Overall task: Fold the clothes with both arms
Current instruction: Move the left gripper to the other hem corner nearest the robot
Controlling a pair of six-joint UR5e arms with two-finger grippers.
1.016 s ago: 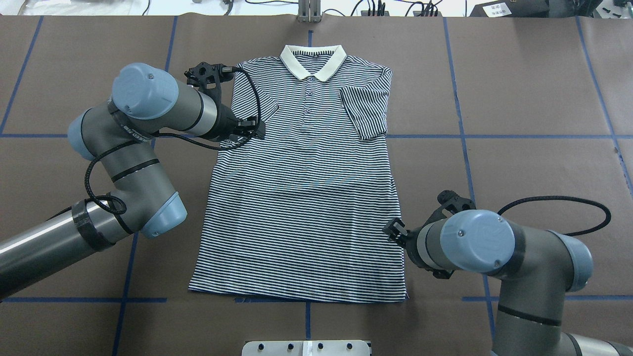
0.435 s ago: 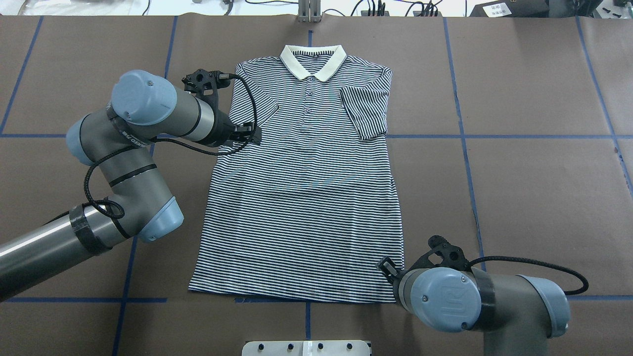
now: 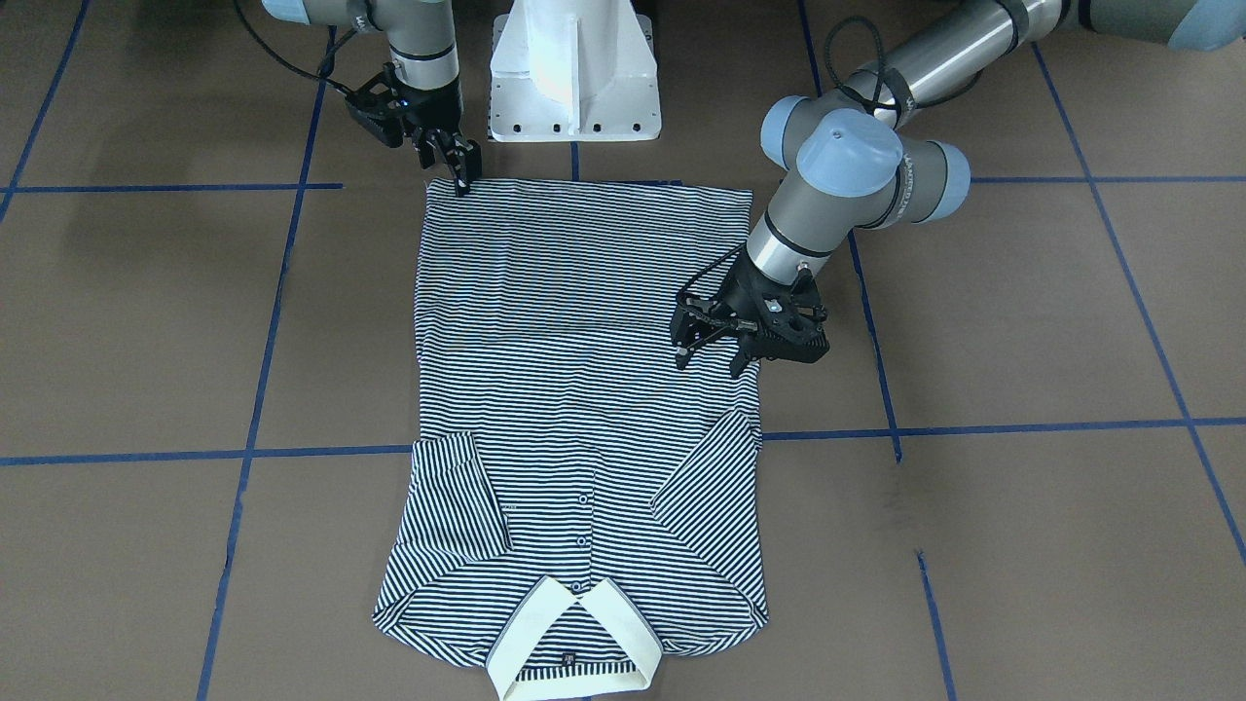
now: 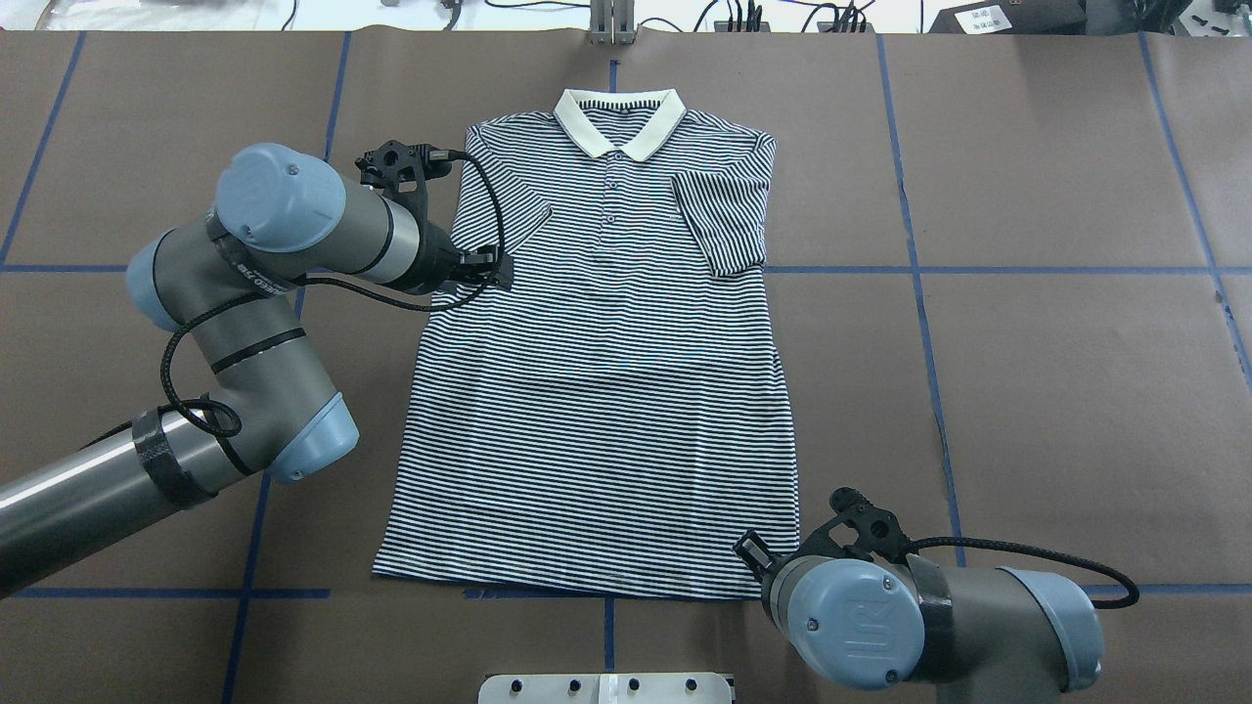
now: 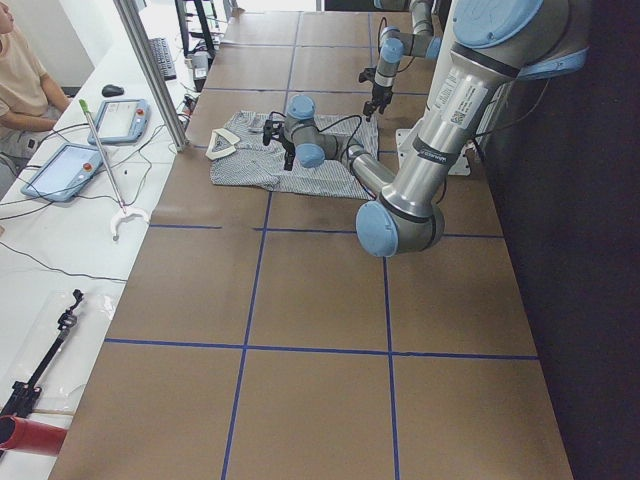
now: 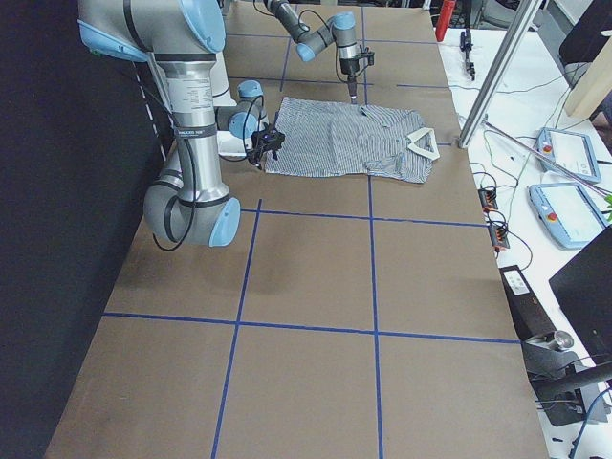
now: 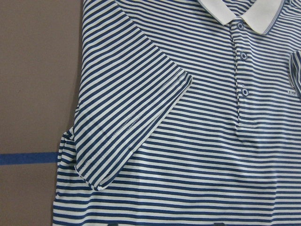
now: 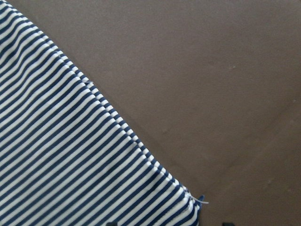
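The striped polo shirt point(image 4: 606, 391) lies flat, front up, with its cream collar point(image 4: 618, 119) at the far side and both sleeves folded in over the chest. It also shows in the front-facing view point(image 3: 574, 389). My left gripper point(image 3: 709, 358) is open and empty, hovering over the shirt's edge just below the left folded sleeve point(image 7: 127, 127). My right gripper point(image 3: 461, 177) is at the shirt's near hem corner point(image 8: 190, 202). Its tips show spread apart at the bottom of the right wrist view, with the shirt's hem corner between them. In the overhead view the right wrist hides most of it.
The white pedestal base point(image 3: 574, 68) stands just behind the hem. Blue tape lines point(image 4: 978, 269) cross the brown table cover. A metal post point(image 4: 611, 24) stands beyond the collar. Benches with tablets point(image 5: 65, 170) and an operator lie past the table's far edge.
My right arm has moved toward the robot along the shirt's right side, down to the near hem corner. My left arm has barely moved. The shirt has not moved.
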